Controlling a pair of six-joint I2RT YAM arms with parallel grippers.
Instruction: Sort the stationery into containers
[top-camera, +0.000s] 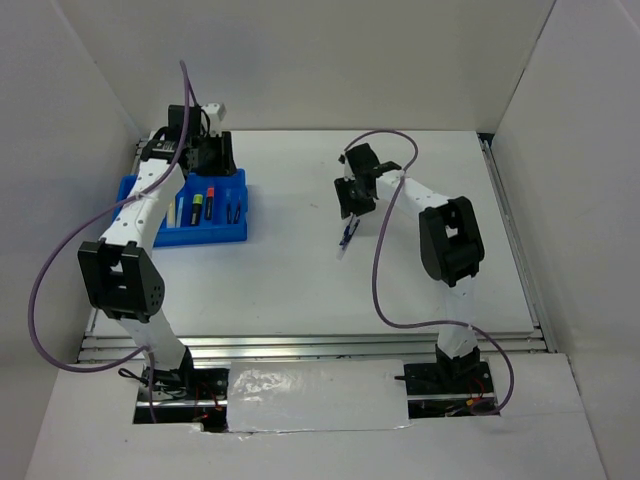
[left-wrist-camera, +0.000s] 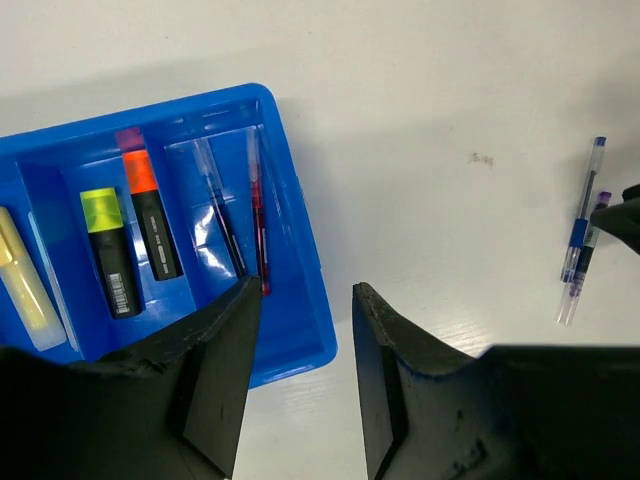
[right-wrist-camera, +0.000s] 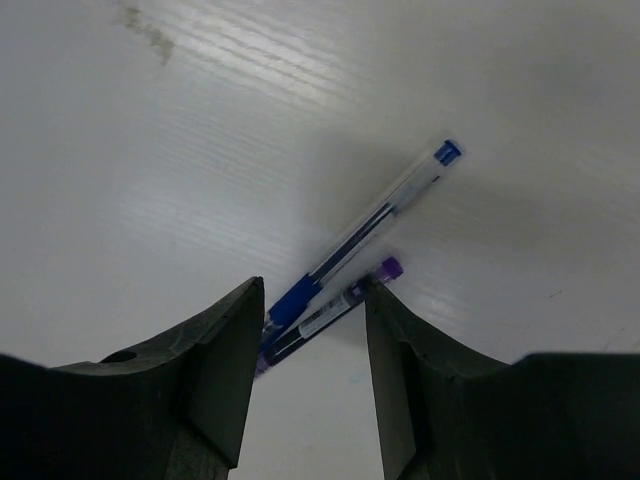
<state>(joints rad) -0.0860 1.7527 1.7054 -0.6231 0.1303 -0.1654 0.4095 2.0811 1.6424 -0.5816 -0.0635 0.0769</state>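
Blue plastic stands out at the left of the top view: the blue tray (top-camera: 226, 236) lies on the white table (top-camera: 290, 280), with the left gripper (top-camera: 205, 157) above its far end. Right of centre the right gripper (top-camera: 354, 198) hangs over two pens (top-camera: 347, 238) lying together, well apart from the tray.

In the left wrist view the tray fills the upper left. From left to right its compartments hold a cream bar (left-wrist-camera: 24, 276), a yellow-capped highlighter (left-wrist-camera: 108, 250) and an orange-capped highlighter (left-wrist-camera: 150, 214) side by side, then a clear dark-inked pen (left-wrist-camera: 221, 216) and a red pen (left-wrist-camera: 258, 210) in the rightmost slot. The left gripper's fingers (left-wrist-camera: 226, 345) stand well apart at the bottom of the frame with nothing between them, above the tray's near right corner. At the right edge the blue pen (left-wrist-camera: 583, 205) and purple pen (left-wrist-camera: 583, 264) lie on the table.

In the right wrist view the two pens run diagonally, touching, from lower left to upper right. Their lower ends sit in the gap of the right gripper's spread fingers (right-wrist-camera: 222, 360); whether either finger touches a pen I cannot tell.
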